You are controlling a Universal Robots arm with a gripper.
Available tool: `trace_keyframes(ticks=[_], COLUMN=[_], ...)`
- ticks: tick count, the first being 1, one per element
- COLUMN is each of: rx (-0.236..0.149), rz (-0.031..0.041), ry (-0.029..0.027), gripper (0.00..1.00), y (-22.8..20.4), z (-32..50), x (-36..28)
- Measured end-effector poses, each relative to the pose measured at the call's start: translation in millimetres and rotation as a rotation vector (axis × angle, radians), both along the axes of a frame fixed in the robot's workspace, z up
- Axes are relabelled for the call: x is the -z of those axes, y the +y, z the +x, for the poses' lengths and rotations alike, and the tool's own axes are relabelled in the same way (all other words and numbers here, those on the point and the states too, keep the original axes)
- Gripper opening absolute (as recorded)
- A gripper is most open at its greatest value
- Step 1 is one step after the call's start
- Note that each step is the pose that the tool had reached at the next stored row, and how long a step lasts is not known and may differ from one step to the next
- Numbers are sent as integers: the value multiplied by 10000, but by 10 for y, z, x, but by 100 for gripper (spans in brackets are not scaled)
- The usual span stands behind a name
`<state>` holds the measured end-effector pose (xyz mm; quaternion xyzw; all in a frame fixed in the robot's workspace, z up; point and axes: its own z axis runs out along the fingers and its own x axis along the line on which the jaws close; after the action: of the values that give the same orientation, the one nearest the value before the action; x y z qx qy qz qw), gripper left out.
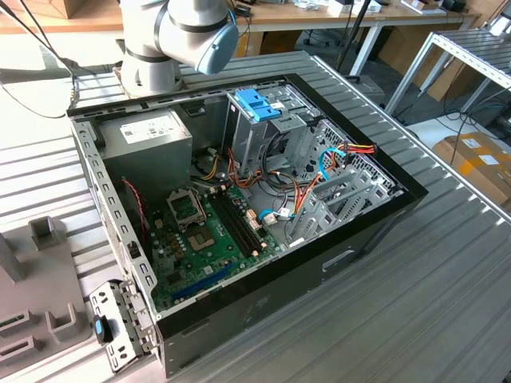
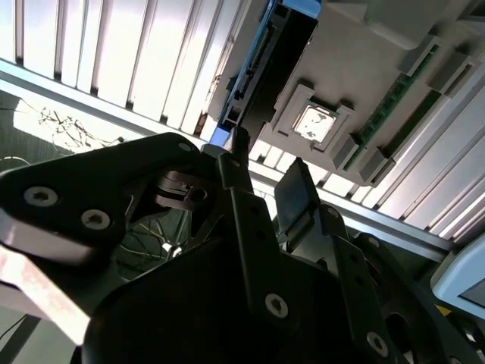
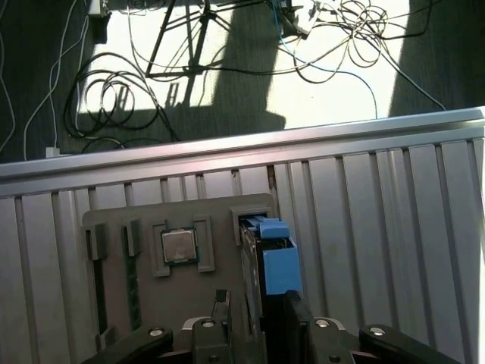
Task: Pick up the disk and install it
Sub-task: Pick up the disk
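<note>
A: The gripper is open, jaws apart, and it holds nothing.
B: And the disk?
A: Just ahead of the jaws, on edge in a slot of the grey holder.
B: What is the risk?
A: If the gap is off-centre, I think a fingertip may hit the blue rail and jam the disk.
</note>
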<state>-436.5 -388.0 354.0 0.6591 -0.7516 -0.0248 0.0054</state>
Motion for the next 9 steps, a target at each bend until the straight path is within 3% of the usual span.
trace_keyframes(ticks=[9], rx=[1], rz=[0], ry=[-1], gripper=[42], y=[80], z=[-28], x=[44])
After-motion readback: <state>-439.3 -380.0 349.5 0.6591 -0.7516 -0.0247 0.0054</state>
